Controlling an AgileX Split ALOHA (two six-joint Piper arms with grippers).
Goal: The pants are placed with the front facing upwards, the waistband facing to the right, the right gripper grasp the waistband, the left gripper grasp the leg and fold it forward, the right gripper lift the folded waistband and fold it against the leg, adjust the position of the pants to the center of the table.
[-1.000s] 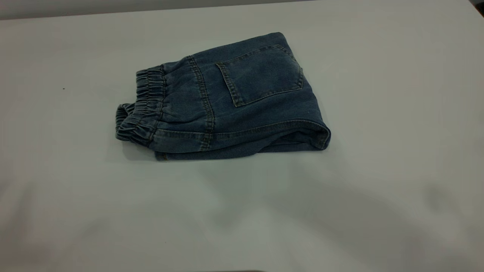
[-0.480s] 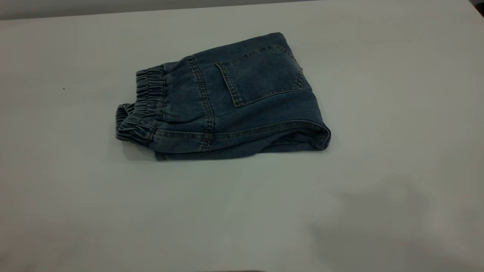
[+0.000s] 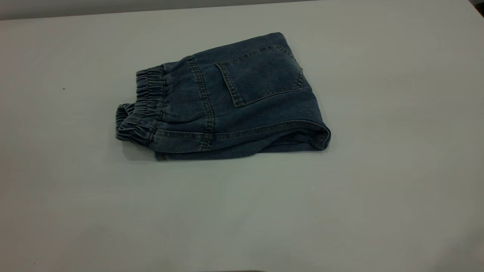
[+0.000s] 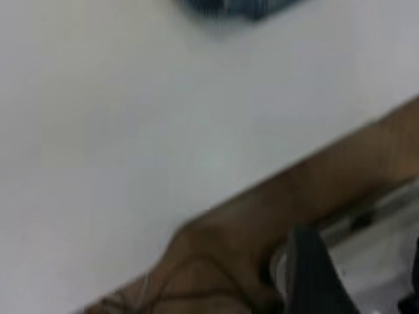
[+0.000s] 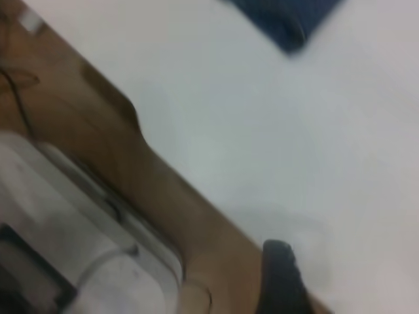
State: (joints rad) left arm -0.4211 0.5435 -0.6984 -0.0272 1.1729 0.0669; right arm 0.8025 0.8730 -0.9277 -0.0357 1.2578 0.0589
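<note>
The pants [image 3: 227,102] lie folded into a compact blue denim bundle on the white table [image 3: 378,170], a little left of centre and toward the far side. A square back pocket [image 3: 261,73] faces up, and the gathered waistband [image 3: 145,102] is at the bundle's left end. Neither gripper shows in the exterior view. In the left wrist view my left gripper [image 4: 360,288] hangs open and holds nothing, off the table's near edge and far from the pants [image 4: 242,6]. A black part of my right gripper [image 5: 281,281] sits by the table's edge, away from the pants [image 5: 288,19].
The table's brown wooden edge [image 4: 314,190] runs past both wrist views, with grey-white equipment [image 5: 78,242] beyond it. White tabletop surrounds the bundle on all sides.
The soft shadows on the table's front have shrunk toward the near corners, still faintly in the exterior view. The pants have not moved.
</note>
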